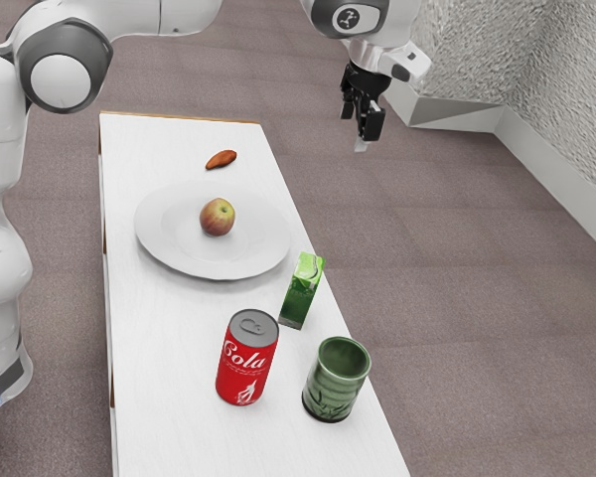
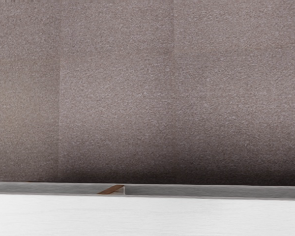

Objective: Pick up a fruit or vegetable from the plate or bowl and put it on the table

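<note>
Table nearest, pincer hangs seemingly beyond its edge.

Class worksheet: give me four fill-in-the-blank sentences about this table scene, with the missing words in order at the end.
1. The apple rests ____ the plate, not beside it.
2. The can bears the word ____.
3. The cup is coloured ____.
4. Of the can, the cup and the carton, the nearest to the plate is the ____.

Missing words: on; Cola; green; carton
</note>
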Controlling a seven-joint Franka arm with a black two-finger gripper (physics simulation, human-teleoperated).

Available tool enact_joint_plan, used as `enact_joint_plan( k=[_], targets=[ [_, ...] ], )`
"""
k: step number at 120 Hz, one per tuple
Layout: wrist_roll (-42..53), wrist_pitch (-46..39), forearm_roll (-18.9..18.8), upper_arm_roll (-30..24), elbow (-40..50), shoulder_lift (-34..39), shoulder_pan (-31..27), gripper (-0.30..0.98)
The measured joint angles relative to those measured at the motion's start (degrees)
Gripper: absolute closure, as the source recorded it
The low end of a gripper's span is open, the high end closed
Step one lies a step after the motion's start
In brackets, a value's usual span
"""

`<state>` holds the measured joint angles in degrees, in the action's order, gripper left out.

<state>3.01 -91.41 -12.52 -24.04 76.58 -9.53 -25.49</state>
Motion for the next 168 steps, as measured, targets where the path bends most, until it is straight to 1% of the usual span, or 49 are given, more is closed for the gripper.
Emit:
enact_joint_plan(
  k=[26,68,81,97,106,120,126,135,144,154,168],
  targets=[
    [0.3,-0.2,0.0,-0.5,-0.4,0.5,1.1,0.0],
    [0.6,-0.7,3.8,-0.2,0.2,0.3,0.8,0.0],
    [-0.1,-0.8,3.6,-0.4,0.0,-0.2,3.4,0.0],
    [-1.2,-0.9,6.2,-0.2,0.4,-0.5,3.3,0.0],
    [0.5,-0.7,6.9,-0.1,0.5,-0.2,3.1,0.0],
    [6.3,0.9,8.3,0.3,0.8,-0.1,2.6,0.0],
    [8.8,1.4,9.4,2.3,3.0,0.0,3.2,0.0],
    [12.4,1.2,11.8,8.0,9.7,1.9,3.4,0.0],
    [15.4,0.5,13.5,12.3,14.4,3.6,2.7,0.0],
    [16.0,0.0,14.6,13.8,16.0,4.8,2.1,0.0],
    [13.0,-0.4,15.4,14.2,17.2,6.1,3.2,0.0]
  ],
)
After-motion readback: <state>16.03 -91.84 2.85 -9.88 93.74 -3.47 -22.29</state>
